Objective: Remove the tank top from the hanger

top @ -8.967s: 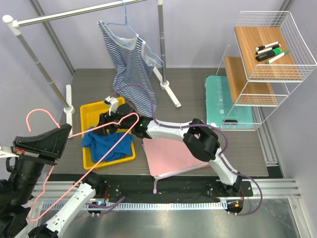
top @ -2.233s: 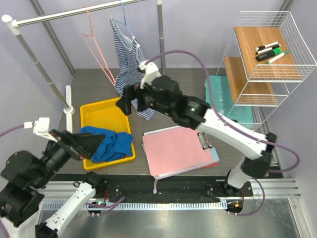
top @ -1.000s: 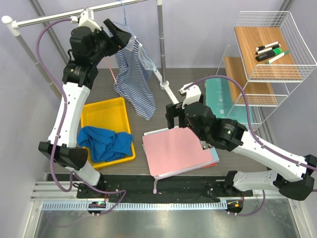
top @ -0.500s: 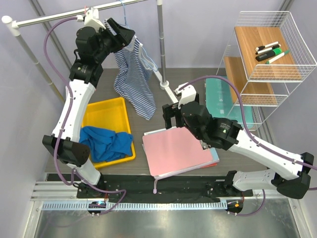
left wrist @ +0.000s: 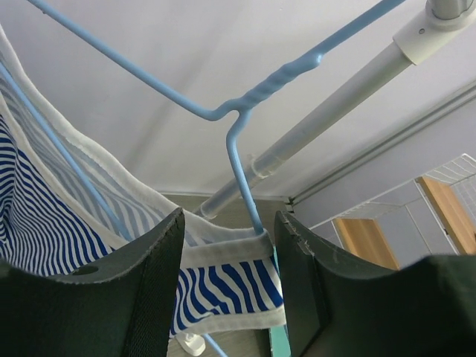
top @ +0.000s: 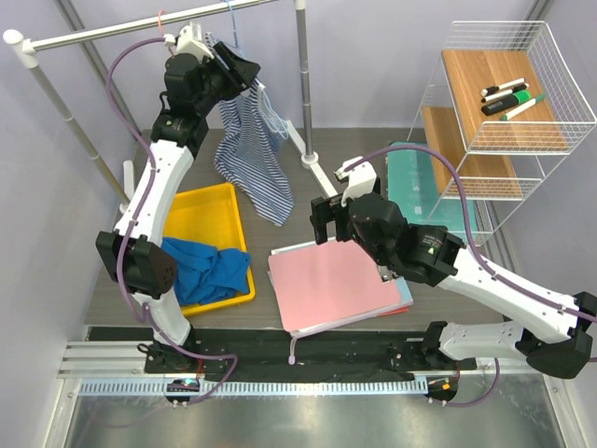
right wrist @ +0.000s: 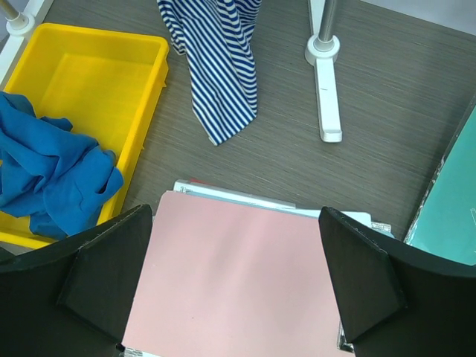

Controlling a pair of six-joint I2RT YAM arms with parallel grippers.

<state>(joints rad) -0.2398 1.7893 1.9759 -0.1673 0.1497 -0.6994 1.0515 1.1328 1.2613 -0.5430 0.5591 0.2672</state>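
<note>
This tank top (left wrist: 44, 245) is soft, light, floppy. The left pincer (left wrist: 229, 230) sits half-open astride the strap (left wrist: 223, 256) by the hanger (left wrist: 238, 149). Probably the best grab spot.

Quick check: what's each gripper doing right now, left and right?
Left gripper: open, jaws either side of the tank top strap and blue hanger, not clamped.
Right gripper: open, empty, above the pink folder.

There was one blue-and-white striped tank top (top: 250, 149), one light-blue wire hanger (left wrist: 277, 77), one yellow plastic tray (top: 201, 201), one crumpled blue cloth (top: 205, 266), one pink clipboard (top: 331, 285) and four marker pens (top: 508, 101) on one white wire shelf (top: 466, 75).
</note>
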